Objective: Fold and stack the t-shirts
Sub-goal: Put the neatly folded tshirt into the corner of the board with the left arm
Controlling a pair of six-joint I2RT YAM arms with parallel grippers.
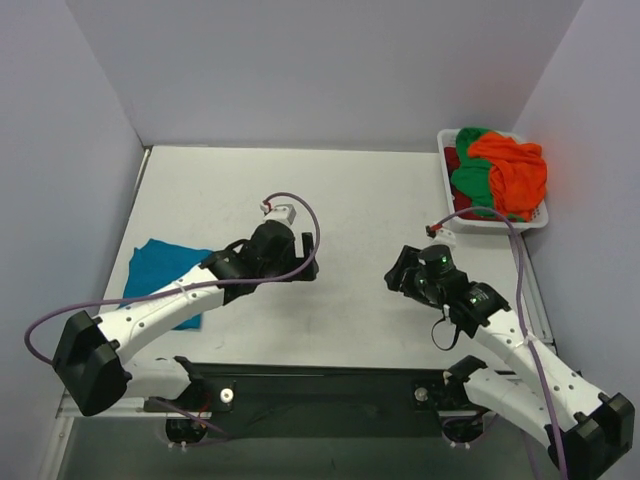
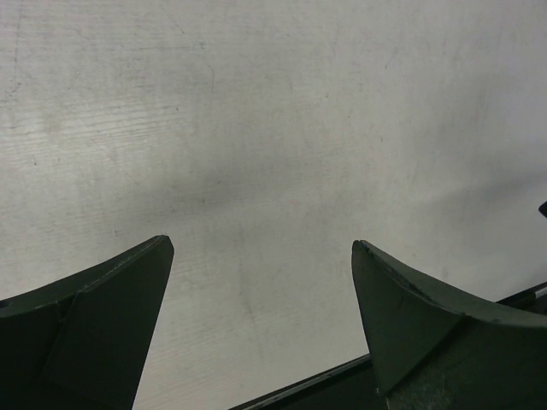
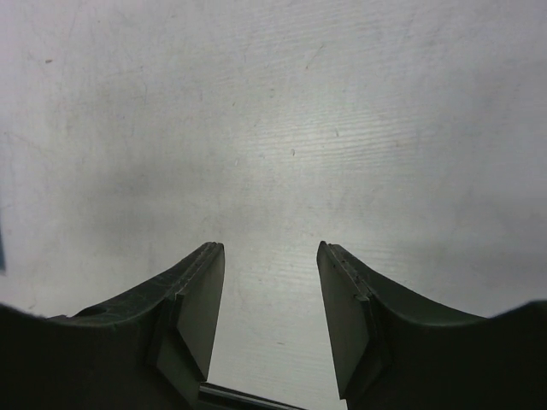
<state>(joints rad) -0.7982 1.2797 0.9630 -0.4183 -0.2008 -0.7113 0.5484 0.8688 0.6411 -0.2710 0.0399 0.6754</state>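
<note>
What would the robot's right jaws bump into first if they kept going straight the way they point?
Most likely the white table: the right jaws stand open and empty, tilted down at it, with nothing else between. How far off it lies is unclear.

A robotics lab test cell: plain white panel walls box in a scuffed white table. A white-and-black left robot arm is bolted at lower left and a matching right robot arm at lower right, both trailing purple cables.
</note>
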